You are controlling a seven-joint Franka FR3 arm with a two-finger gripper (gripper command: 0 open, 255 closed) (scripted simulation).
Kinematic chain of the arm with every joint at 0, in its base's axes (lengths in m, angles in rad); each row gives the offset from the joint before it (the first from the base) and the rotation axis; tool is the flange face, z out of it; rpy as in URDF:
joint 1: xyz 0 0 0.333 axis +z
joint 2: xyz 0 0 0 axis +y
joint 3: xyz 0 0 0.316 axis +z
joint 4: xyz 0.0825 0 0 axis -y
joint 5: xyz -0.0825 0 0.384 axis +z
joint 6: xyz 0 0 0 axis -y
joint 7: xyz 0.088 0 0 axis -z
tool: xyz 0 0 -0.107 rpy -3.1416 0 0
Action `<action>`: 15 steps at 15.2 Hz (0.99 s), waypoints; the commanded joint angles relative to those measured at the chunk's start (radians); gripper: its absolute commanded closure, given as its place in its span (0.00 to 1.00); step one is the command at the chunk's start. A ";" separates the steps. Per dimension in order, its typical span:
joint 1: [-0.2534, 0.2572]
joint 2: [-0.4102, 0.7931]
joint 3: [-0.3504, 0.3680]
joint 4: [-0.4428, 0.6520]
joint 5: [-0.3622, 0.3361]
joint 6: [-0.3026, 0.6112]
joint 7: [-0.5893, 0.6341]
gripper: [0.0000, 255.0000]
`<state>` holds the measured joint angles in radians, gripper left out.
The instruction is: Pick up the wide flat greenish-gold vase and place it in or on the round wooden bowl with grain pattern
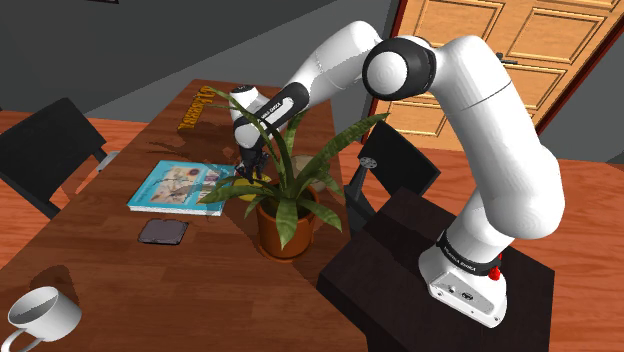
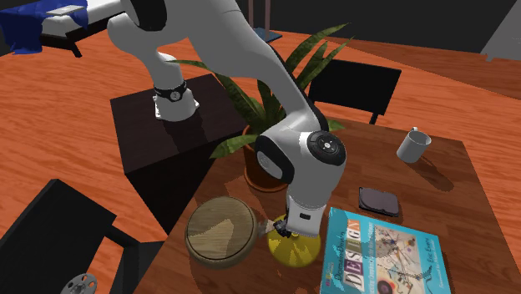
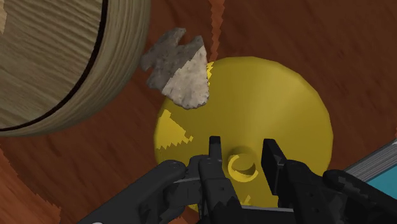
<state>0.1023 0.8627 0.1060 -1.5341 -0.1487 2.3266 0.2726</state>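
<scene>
The wide, flat yellow-gold vase [image 3: 267,102] stands on the wooden table just beside the round wooden bowl [image 3: 57,57], which has a visible grain pattern. My black gripper [image 3: 244,158] is low over the vase, open, with one finger on each side of its small neck [image 3: 242,165] and a thin gap at each side. In the second exterior view the gripper [image 2: 285,225] is on top of the vase [image 2: 294,249], with the bowl [image 2: 221,231] to that view's left of it. From the shoulder view the gripper [image 1: 250,166] hangs over the vase [image 1: 243,187], partly behind plant leaves.
A potted plant [image 2: 263,171] with long leaves stands close behind the arm. A teal book [image 2: 380,263] lies right next to the vase. A dark flat device [image 2: 377,200] and a white mug [image 2: 412,144] lie further along the table. Black chairs [image 1: 45,150] stand around it.
</scene>
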 commanded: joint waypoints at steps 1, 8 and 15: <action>0.000 0.000 0.000 -0.001 0.000 0.000 0.000 1.00; -0.004 -0.061 0.006 -0.019 0.006 -0.043 -0.004 1.00; -0.009 -0.127 0.013 -0.030 0.014 -0.098 -0.009 1.00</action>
<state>0.0955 0.7446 0.1182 -1.5646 -0.1363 2.2379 0.2661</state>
